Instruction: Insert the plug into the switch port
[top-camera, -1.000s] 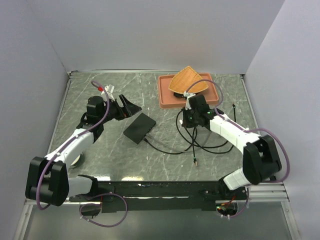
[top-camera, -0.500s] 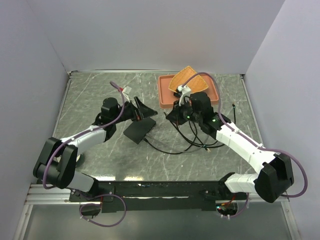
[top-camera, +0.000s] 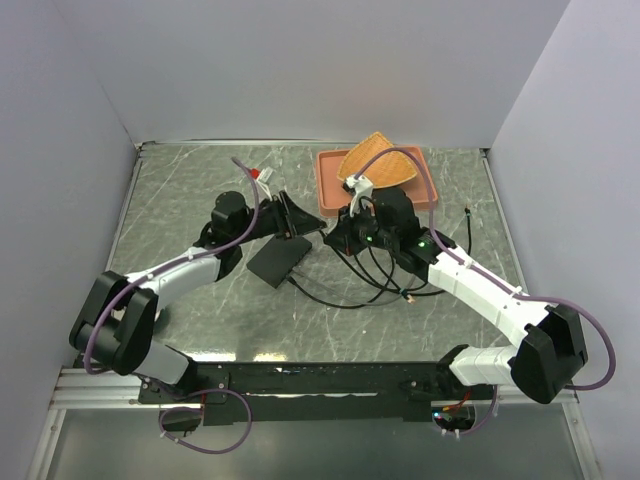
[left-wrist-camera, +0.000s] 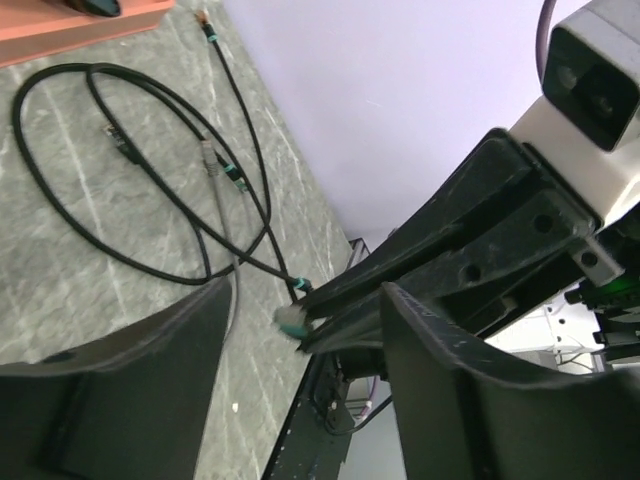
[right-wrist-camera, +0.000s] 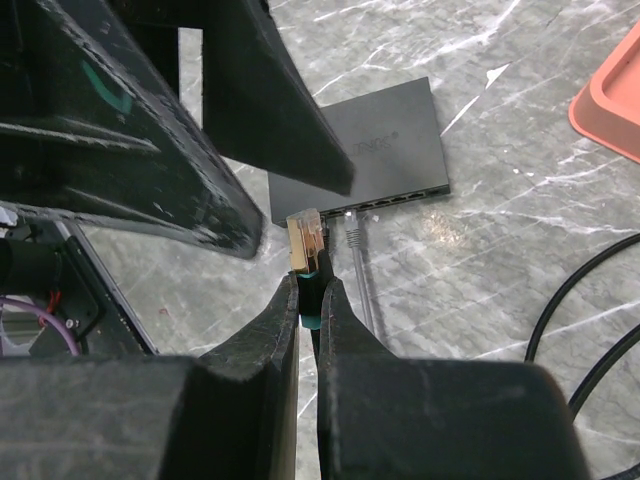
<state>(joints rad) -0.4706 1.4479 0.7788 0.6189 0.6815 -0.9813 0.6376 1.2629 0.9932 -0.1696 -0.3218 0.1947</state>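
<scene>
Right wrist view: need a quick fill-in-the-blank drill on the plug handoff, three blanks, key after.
The plug is pinched by the ____.
The left gripper holds its jaws ____ on either side of the plug.
The switch lies on the table, not in the terracotta ____.
Missing: right gripper; open; tray.

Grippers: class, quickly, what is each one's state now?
Left gripper: open, holding nothing.
Right gripper: jaws shut on the small amber cable plug with teal collar.
</scene>
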